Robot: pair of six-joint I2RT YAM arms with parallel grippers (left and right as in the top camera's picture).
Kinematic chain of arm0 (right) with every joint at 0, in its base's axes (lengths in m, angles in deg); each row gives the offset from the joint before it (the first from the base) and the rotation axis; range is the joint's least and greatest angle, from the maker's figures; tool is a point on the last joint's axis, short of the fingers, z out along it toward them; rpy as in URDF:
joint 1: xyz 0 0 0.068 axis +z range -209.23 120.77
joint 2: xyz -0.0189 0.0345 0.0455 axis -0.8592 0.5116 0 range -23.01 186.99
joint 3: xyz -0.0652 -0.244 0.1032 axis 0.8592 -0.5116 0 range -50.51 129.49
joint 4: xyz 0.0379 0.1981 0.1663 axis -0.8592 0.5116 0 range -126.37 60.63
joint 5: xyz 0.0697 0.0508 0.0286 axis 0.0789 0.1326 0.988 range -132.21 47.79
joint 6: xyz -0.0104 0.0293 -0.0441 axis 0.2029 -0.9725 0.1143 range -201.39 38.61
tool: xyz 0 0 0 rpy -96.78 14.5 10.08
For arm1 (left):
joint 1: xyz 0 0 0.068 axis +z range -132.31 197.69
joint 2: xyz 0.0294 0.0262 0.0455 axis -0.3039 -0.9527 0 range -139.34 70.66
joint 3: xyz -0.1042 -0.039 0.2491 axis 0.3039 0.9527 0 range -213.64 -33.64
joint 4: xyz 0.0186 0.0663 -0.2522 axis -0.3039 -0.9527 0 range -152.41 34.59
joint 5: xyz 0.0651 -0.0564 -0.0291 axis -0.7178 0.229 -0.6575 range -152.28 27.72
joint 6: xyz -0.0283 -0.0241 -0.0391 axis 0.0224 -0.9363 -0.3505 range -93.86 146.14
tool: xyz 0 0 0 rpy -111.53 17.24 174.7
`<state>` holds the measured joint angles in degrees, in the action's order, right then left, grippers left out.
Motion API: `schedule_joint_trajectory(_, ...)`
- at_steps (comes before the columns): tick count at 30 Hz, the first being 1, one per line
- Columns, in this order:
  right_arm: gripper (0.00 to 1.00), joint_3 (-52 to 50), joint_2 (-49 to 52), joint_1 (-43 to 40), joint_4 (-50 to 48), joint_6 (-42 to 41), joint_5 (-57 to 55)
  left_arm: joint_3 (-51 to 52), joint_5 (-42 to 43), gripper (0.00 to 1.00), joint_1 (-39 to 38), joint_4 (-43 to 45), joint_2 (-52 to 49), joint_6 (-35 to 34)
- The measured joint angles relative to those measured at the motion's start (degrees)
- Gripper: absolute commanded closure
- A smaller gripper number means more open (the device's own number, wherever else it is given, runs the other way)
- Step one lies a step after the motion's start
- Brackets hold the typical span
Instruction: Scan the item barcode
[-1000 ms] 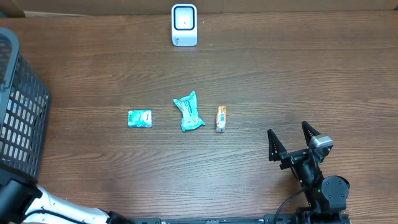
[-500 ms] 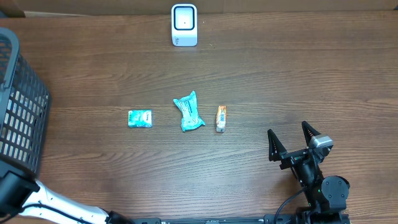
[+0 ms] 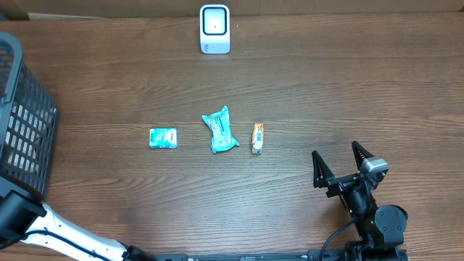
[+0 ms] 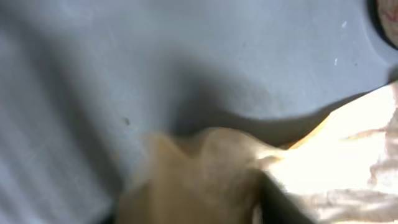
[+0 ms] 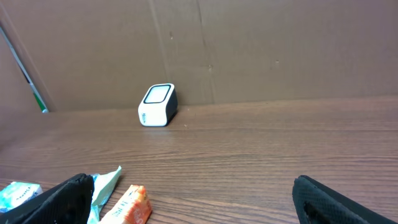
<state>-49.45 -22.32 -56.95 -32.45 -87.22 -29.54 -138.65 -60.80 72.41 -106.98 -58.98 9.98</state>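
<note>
1. the brown wooden surface point(image 3: 326, 87) fills the overhead view, with a cardboard wall point(image 5: 261, 50) along its far edge.
2. a dark grey plastic basket point(image 3: 22, 130) with slotted walls stands at the left edge of the surface, partly out of frame.
3. the left arm point(image 3: 65, 235) shows only as a white link and a dark joint in the near left corner, just below the basket. the left claw is outside the overhead view, and its wrist view is too blurred to make out any fingers. it shows a grey background, a tan smear point(image 4: 193, 174) low in the middle and a pale crinkled patch point(image 4: 348, 155) at the right. this claw is narrow, but i cannot tell whether it is holding anything.
4. the right claw point(image 3: 334, 149) sits at the near right of the surface with its two dark fingers spread wide and nothing between them. it points toward the far edge.
5. the white scanner point(image 3: 214, 29) stands upright at the far middle, well apart from everything else.
6. a crumpled teal packet point(image 3: 220, 131) lies mid-surface, the middle one of a row of three.
7. a small teal packet point(image 3: 163, 138) lies flat to its left, near but not touching.
8. a narrow orange packet point(image 3: 257, 137) lies just to the right of the crumpled one, and is the closest of the three to the right claw.
</note>
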Motion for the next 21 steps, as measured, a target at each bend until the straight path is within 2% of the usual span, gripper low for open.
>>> schedule_joint_trajectory(16,0.00,0.00,0.00,0.00,0.00,0.02,0.00,-0.46,2.71,0.96,0.09,-1.53,0.35,1.42)
schedule_joint_trajectory(21,0.00,0.00,0.00,0.00,0.00,0.02,0.00,0.57,3.28,0.96,0.07,-1.62,3.28,1.79)
